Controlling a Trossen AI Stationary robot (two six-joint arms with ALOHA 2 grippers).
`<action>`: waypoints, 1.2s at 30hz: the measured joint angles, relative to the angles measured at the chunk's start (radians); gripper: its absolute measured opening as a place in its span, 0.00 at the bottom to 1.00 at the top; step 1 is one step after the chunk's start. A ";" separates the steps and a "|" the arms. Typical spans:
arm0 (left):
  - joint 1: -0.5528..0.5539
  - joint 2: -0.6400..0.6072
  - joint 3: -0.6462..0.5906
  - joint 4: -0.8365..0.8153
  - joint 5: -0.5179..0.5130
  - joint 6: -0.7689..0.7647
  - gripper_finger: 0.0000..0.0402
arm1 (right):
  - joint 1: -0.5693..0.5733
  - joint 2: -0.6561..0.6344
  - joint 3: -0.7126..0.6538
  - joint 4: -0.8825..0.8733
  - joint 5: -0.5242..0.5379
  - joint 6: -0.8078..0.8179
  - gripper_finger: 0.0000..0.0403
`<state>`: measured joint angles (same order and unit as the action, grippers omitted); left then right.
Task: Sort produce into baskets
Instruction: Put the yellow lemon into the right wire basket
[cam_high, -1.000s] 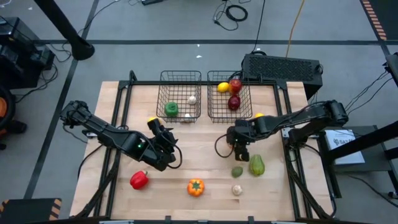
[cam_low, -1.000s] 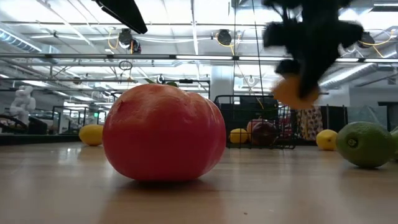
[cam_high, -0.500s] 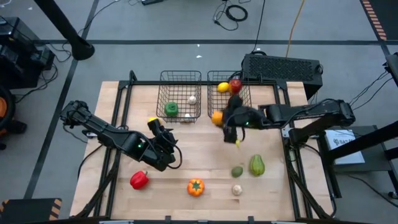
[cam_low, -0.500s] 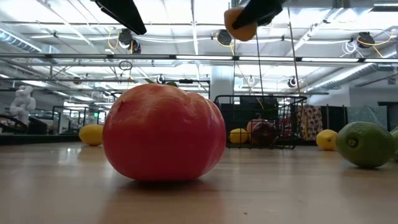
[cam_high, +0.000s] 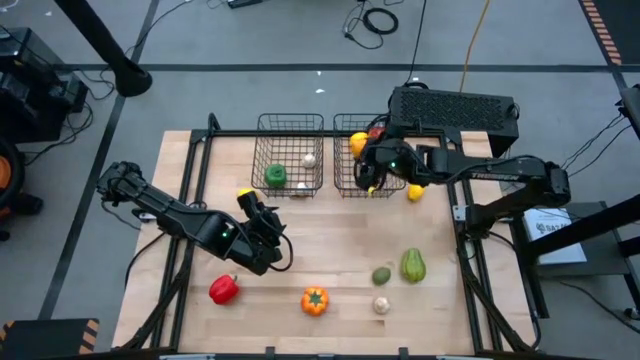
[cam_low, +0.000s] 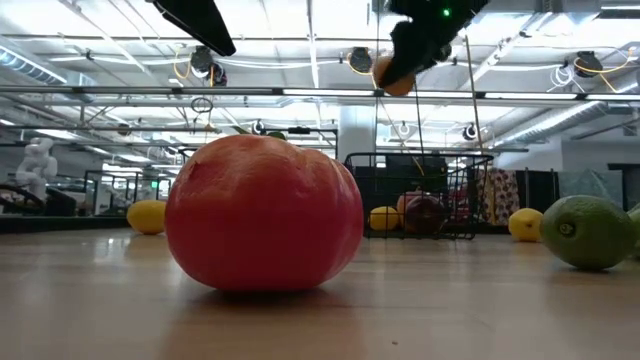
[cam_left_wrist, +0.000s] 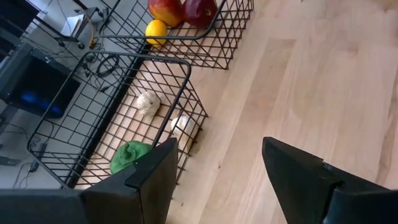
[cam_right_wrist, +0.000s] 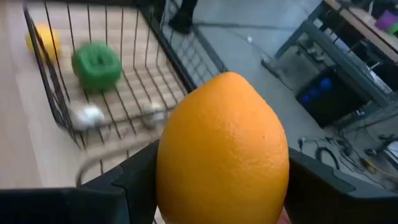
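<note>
My right gripper (cam_high: 363, 160) hangs over the right basket (cam_high: 345, 185), shut on an orange (cam_right_wrist: 221, 149) that also shows high up in the low view as the orange (cam_low: 392, 72). That basket holds a lemon (cam_high: 356, 140) and a red apple (cam_high: 379, 131). The left basket (cam_high: 290, 122) holds a green piece (cam_high: 275, 175) and a whitish bulb (cam_high: 308, 159). My left gripper (cam_left_wrist: 217, 162) waits open above the table's left middle, near a lemon (cam_high: 245, 192), with nothing between its fingers. My right gripper pinches the orange between its two fingers, one finger (cam_right_wrist: 134, 177) on each of its opposite sides (cam_right_wrist: 171, 168). The fingers come from the table's right, slanting downward. The orange is lifted clear, high above the right basket.
On the wood near the front edge lie a red pepper (cam_high: 224, 290), an orange pepper (cam_high: 314, 300), a green piece (cam_high: 381, 275), a green pepper (cam_high: 412, 266) and a whitish bulb (cam_high: 381, 305). A lemon (cam_high: 413, 190) rests right of the baskets. A black box (cam_high: 455, 108) stands behind them.
My right gripper has risen from just above the table's right middle and gone toward the far edge, carrying the orange up over the right basket. It has tipped from pointing steeply down to a downward slant. The orange stays in its fingers.
</note>
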<state>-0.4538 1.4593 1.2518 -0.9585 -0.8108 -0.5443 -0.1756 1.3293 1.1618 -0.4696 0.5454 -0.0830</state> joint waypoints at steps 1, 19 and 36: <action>0.000 0.000 0.000 0.000 0.000 0.001 0.60 | -0.010 0.000 0.000 -0.035 0.000 -0.013 0.65; 0.001 0.000 0.000 0.000 0.000 0.001 0.60 | -0.213 0.005 -0.293 0.050 -0.047 0.259 0.65; 0.001 0.000 0.000 0.010 -0.005 0.002 0.60 | -0.240 0.073 -0.296 0.029 -0.045 0.304 0.71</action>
<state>-0.4530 1.4597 1.2518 -0.9485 -0.8158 -0.5423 -0.4159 1.4025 0.8658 -0.4409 0.5007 0.2206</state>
